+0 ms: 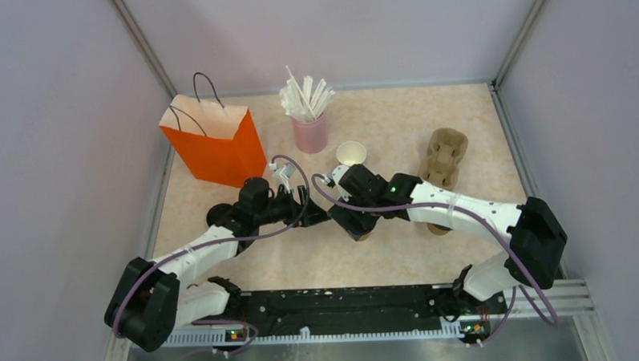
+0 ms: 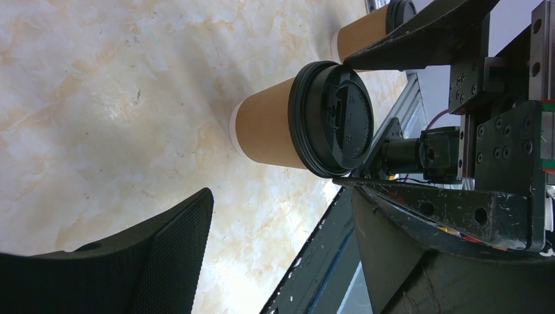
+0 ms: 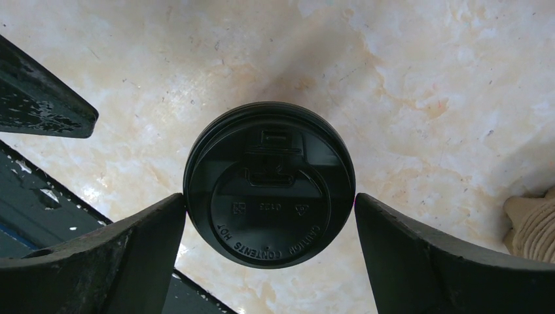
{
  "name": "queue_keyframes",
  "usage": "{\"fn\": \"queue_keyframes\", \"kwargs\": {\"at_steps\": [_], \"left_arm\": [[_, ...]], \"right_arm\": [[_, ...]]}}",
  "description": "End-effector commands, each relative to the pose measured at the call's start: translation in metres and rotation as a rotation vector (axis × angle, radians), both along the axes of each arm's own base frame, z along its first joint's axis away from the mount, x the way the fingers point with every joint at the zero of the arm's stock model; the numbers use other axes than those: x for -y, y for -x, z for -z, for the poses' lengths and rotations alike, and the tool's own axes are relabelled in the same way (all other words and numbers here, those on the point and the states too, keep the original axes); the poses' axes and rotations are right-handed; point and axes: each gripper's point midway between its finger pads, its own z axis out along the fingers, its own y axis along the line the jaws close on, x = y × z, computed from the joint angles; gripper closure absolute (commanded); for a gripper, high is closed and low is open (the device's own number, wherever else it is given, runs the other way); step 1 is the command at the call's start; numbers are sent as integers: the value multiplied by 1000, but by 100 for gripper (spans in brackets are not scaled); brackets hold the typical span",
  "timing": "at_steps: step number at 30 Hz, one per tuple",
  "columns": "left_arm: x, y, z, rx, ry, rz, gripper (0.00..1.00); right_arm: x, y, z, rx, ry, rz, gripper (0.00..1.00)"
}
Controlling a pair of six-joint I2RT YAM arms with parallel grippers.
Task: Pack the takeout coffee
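We see a small brown paper cup point(image 2: 268, 131), matt and smooth, its round black plastic lid point(image 2: 340, 121) faintly glossy. The beige marbled tabletop point(image 3: 425, 78) looks smooth, lightly scuffed; the tan moulded-pulp carrier point(image 1: 446, 156) looks rough.

The tabletop point(image 1: 394, 122) is showing cream marbled with peach veins. At the upper left of the top view an orange bag point(image 1: 219, 148) is standing with dark cord handles, and beside it a pink cup point(image 1: 310, 135) is holding white straws point(image 1: 304, 97). Further right, an open cup point(image 1: 351, 153) is showing a white inside and a cup carrier point(image 1: 446, 156) is lying tan. In the left wrist view a brown cup point(image 2: 275, 127), white at its base, is wearing a black lid point(image 2: 334, 118). The right hand point(image 3: 269, 199) is showing black fingers point(image 3: 131, 261). The right arm point(image 1: 462, 212) is wearing white and black, trailing a purple cable point(image 1: 333, 201).
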Motion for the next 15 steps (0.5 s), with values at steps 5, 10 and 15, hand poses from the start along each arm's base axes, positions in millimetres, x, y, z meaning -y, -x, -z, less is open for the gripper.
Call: {"fn": "queue_keyframes", "kwargs": {"at_steps": [5,10,15], "left_arm": [[4,2,-8,60,15,41,16],[6,3,-10,76,6,55,14],[12,4,-7,57,7,79,16]], "right_arm": [[-4,-4,-15,45,-24,-3,2],[-3,-2,-28,53,-53,-8,1],[-4,2,-45,61,-103,-6,1]]}}
